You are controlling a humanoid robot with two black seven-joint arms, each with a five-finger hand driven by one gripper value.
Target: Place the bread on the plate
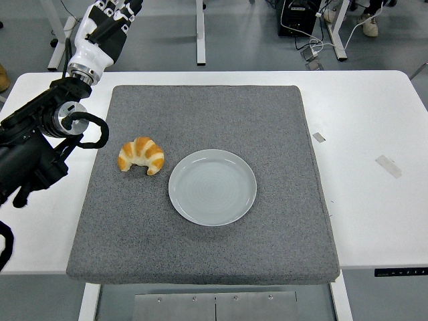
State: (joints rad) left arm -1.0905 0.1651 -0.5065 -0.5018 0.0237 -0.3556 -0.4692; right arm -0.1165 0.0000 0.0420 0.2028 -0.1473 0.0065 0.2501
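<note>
A golden, curved croissant [141,156] lies left of the plate [212,186]; left hand [101,30] fingers are cropped, state unclear.

One croissant [141,155], one plate [212,186].

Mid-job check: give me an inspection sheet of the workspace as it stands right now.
Surface: white table with a grey mat on it.
Job's things: bread lies on the mat left of the plate, apart from it; plate bare.
Clutter: two tape scraps on the table's right side.
Hands: left hand raised at the far left corner, holding nothing; right not in view.
Cables: cable loop at the left arm; floor cables beyond.
Surroundings: table legs, grey floor.
</note>
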